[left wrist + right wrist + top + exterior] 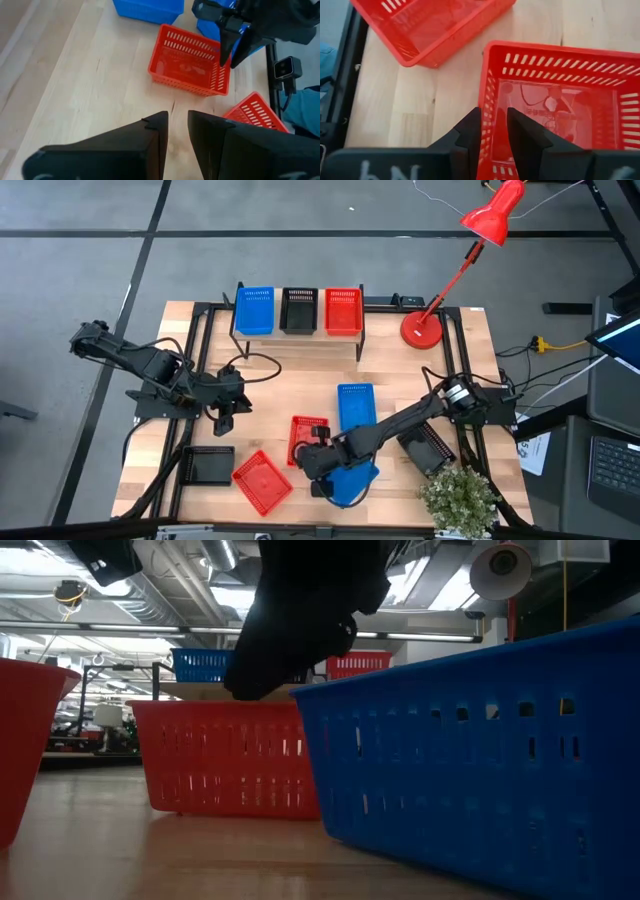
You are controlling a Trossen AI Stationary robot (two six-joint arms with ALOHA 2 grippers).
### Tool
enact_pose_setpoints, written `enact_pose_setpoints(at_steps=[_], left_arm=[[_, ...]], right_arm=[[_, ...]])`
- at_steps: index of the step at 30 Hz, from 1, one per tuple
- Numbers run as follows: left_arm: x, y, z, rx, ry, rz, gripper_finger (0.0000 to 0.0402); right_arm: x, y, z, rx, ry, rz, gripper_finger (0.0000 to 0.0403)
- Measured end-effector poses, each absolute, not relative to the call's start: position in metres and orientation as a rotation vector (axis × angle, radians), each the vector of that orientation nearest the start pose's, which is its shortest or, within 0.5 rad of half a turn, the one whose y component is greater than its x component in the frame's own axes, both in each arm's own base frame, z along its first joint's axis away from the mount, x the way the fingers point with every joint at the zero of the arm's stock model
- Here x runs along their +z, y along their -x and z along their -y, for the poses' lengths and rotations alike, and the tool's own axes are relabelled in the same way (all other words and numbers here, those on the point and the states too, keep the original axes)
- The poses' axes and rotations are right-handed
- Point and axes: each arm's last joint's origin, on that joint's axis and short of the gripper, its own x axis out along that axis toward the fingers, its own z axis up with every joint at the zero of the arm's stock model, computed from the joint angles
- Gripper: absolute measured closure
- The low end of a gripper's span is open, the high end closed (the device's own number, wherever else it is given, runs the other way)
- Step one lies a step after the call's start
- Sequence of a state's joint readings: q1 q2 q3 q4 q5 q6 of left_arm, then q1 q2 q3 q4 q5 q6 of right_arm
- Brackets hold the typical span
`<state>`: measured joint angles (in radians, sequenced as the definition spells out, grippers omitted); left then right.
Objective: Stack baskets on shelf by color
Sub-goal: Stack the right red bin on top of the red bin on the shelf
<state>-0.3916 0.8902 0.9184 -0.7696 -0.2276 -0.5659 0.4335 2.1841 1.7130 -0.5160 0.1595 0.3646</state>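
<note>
Red basket point(555, 115) wall between right pincer point(493, 131) fingers, not yet gripped

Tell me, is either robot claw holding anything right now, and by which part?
The right gripper holds nothing yet; its part-open fingers are at one side wall of the red basket. The left gripper holds nothing.

A red desk lamp point(470, 250) stands on the light-wood counter point(280, 390), well beyond the right pincer point(313, 448) at the far corner on the right arm's side, its round base point(421, 329) on the wood and its shade point(494, 210) leaning past the edge. A green potted plant point(458, 495) sits at the near corner, behind that pincer. A laptop point(612, 465) lies off the counter.
</note>
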Motion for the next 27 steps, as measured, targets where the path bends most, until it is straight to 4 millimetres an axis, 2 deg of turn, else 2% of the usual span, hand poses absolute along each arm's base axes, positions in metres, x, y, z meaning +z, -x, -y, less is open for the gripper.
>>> enact_pose_setpoints(at_steps=[6, 14, 16, 19, 22, 27], left_arm=[[0.31, -0.157, 0.058, 0.048, 0.313, -0.729, 0.0335], [0.31, -0.157, 0.058, 0.039, 0.288, -0.729, 0.0335], [0.31, -0.157, 0.058, 0.039, 0.287, -0.729, 0.0335], [0.31, -0.157, 0.058, 0.039, 0.287, -0.729, 0.0335], [0.31, -0.157, 0.058, 0.039, 0.287, -0.729, 0.0335], [0.311, -0.157, 0.058, 0.039, 0.286, -0.728, 0.0335]], right_arm=[[0.16, -0.431, -0.196, 0.08, -0.065, -1.03, 0.031], [0.156, -0.431, -0.194, 0.073, -0.061, -1.045, 0.0315], [0.156, -0.431, -0.193, 0.01, -0.059, -1.028, 0.0335], [0.161, -0.432, -0.19, -0.048, -0.036, -1.003, 0.0388], [0.185, -0.43, -0.186, -0.107, 0.016, -0.99, 0.0398], [0.257, -0.425, -0.179, -0.196, 0.197, -0.965, 0.04]])
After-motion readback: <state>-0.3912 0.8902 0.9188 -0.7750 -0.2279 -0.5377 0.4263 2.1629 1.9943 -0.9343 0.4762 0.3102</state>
